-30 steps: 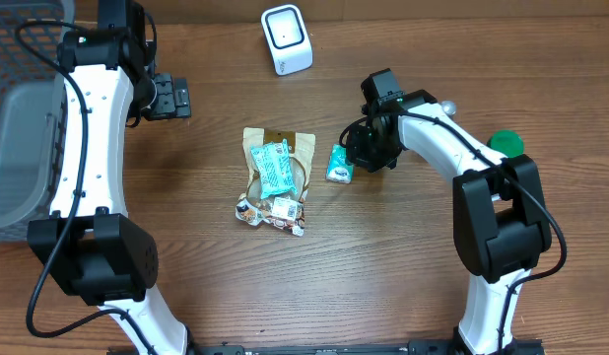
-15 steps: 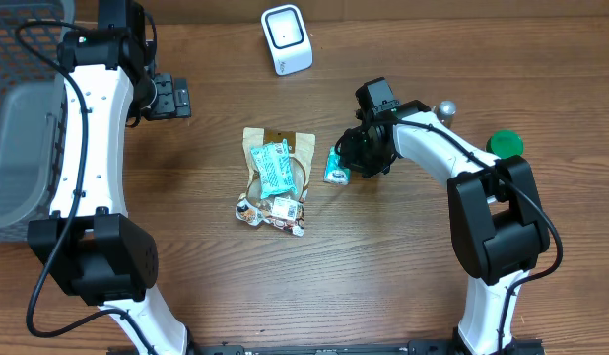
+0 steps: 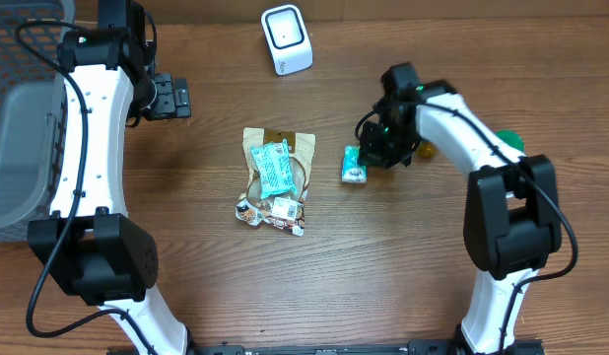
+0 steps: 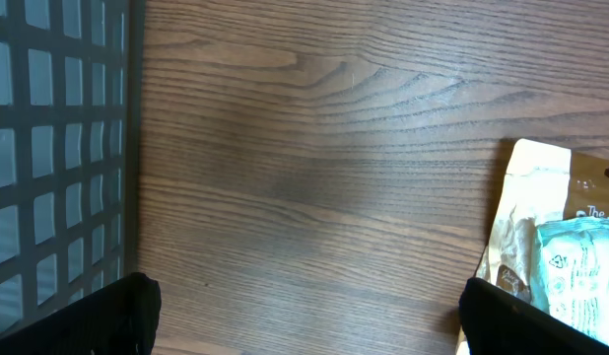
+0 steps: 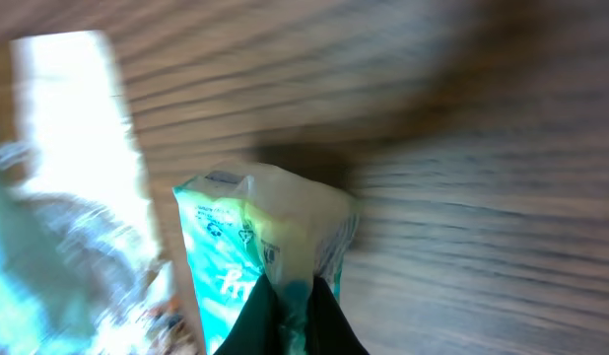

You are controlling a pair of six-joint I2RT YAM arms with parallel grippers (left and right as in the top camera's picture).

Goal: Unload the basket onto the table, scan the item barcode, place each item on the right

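One teal packet (image 3: 355, 166), one scanner (image 3: 286, 39)

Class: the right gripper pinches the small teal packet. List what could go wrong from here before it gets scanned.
1. The right gripper pinches only an edge of the teal packet, so it may slip or twist.
2. No barcode shows; it may end up facing away from the white scanner.
3. The pile of packets lies close by and could get knocked.
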